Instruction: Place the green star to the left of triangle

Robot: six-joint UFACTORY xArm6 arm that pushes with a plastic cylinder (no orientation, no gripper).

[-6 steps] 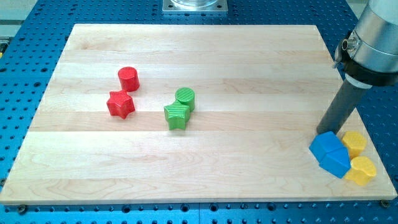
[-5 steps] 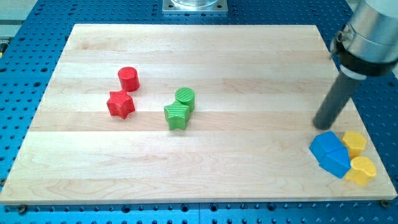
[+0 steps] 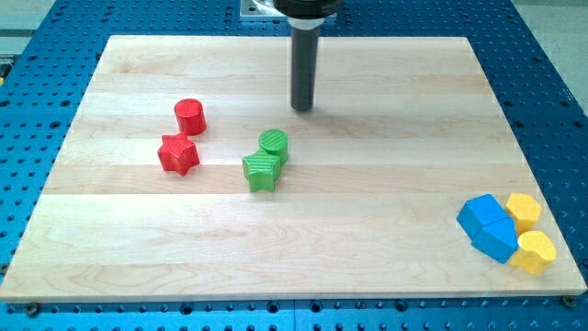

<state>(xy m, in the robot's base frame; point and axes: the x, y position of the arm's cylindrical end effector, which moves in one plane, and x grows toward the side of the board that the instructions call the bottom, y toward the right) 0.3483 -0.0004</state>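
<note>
The green star [image 3: 261, 171] lies near the board's middle, touching a green cylinder [image 3: 274, 144] just above and to its right. My tip [image 3: 301, 108] stands above and to the right of both green blocks, a short gap from the cylinder. Two blue blocks [image 3: 488, 227] sit pressed together at the view's bottom right; I cannot tell which one is a triangle.
A red cylinder [image 3: 189, 116] and a red star [image 3: 178, 154] lie at the view's left. Two yellow blocks [image 3: 525, 211] [image 3: 535, 251] touch the blue ones on their right. The wooden board [image 3: 119, 257] lies on a blue perforated table.
My tip has moved far to the left and up, from beside the blue blocks at the right edge to just above the green cylinder. No block has moved.
</note>
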